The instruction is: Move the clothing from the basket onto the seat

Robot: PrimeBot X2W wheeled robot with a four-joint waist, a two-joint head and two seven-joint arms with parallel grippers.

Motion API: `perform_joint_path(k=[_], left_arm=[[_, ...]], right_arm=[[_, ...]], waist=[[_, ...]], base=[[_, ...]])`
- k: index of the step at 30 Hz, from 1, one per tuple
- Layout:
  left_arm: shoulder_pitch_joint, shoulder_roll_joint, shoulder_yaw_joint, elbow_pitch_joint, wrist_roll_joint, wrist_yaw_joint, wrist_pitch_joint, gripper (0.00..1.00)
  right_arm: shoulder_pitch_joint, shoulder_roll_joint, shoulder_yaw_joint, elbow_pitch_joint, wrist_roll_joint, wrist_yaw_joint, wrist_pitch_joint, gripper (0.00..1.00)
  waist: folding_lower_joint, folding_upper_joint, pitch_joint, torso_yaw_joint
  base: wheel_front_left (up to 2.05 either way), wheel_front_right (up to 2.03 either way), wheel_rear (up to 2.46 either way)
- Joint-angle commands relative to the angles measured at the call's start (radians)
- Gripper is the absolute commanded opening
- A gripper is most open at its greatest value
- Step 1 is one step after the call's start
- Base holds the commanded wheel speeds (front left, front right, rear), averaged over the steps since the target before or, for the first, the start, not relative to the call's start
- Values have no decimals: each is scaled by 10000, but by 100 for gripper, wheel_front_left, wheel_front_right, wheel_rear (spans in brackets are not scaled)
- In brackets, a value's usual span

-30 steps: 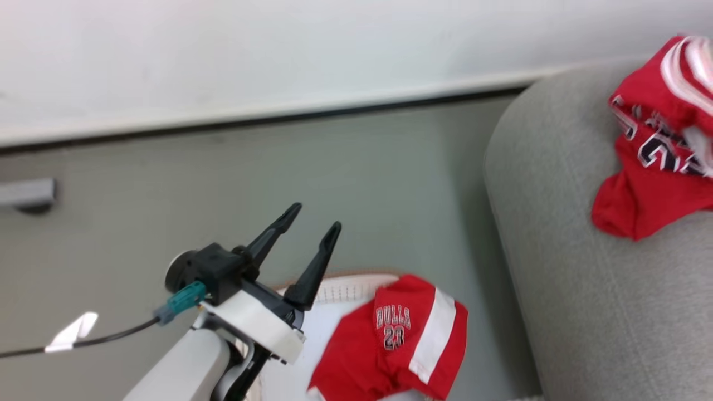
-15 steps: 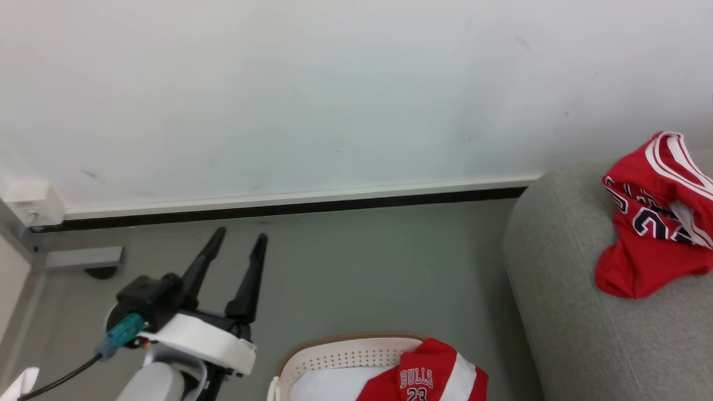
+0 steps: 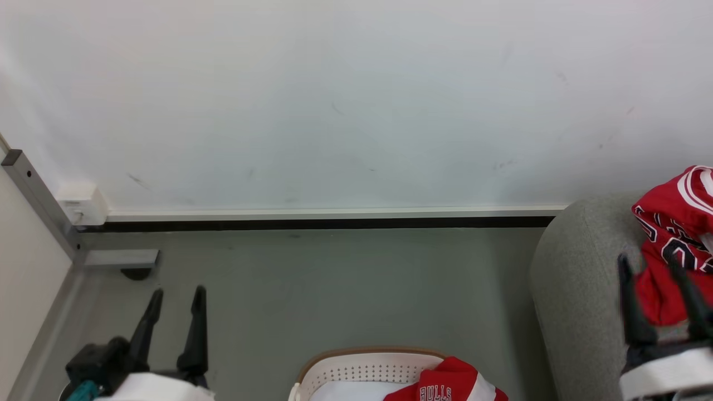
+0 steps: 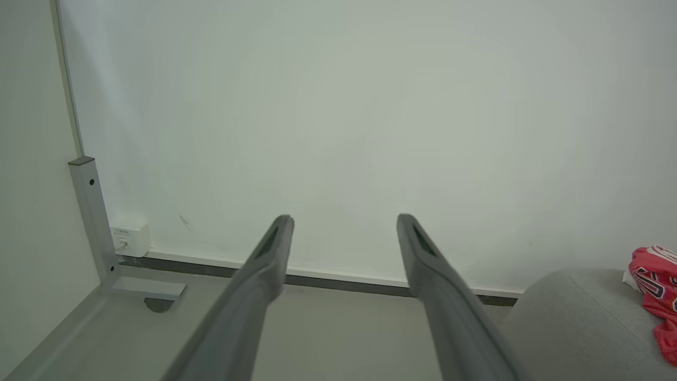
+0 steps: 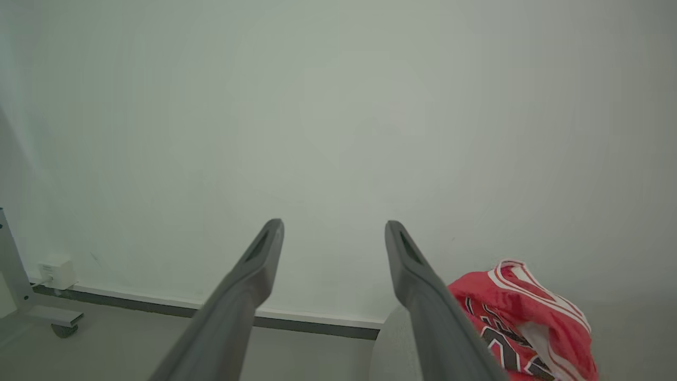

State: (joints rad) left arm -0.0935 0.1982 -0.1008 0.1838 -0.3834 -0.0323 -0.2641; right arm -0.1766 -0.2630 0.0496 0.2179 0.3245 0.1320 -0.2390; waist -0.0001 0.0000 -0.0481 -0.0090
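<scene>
Both pincers are spread and empty; the basket [image 3: 362, 352] with the red BULLS garment [image 3: 445, 385] sits to the right of the left gripper [image 3: 177, 294], and the numbered garment [image 3: 668, 223] on the grey seat [image 3: 574, 289] lies near the right gripper [image 3: 649, 262], where a careless swing could snag it off.

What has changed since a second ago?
The head camera tilted up. The left gripper drew away leftwards from the basket; the right gripper came into view before the seat. Both are open and empty; nothing was grasped or released. The BULLS garment stays in the basket, the numbered garment on the seat.
</scene>
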Motion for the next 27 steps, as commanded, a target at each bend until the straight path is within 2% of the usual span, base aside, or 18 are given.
perform_joint_path(k=[1, 4, 12, 27], left_arm=[[266, -122, 262, 74, 245, -118, -3, 100], [597, -450, 592, 100, 585, -305, -3, 100], [895, -1062, 768, 374, 1516, -771, -4, 100], [615, -1363, 1076, 533, 1901, -981, -4, 100]], right_arm=[[448, 284, 66, -117, -100, -25, -116, 100], [992, 868, 14, 1, 95, -25, -180, 100], [1590, 1672, 79, 92, -763, -24, -255, 100], [1361, 1984, 226, 238, -1133, -24, -259, 100]], waist=[[1, 0, 12, -29], [1, 0, 36, -32], [1, 0, 124, -57], [1, 0, 274, -151]], base=[[0, 0, 0], [0, 0, 0], [0, 0, 0], [0, 0, 0]])
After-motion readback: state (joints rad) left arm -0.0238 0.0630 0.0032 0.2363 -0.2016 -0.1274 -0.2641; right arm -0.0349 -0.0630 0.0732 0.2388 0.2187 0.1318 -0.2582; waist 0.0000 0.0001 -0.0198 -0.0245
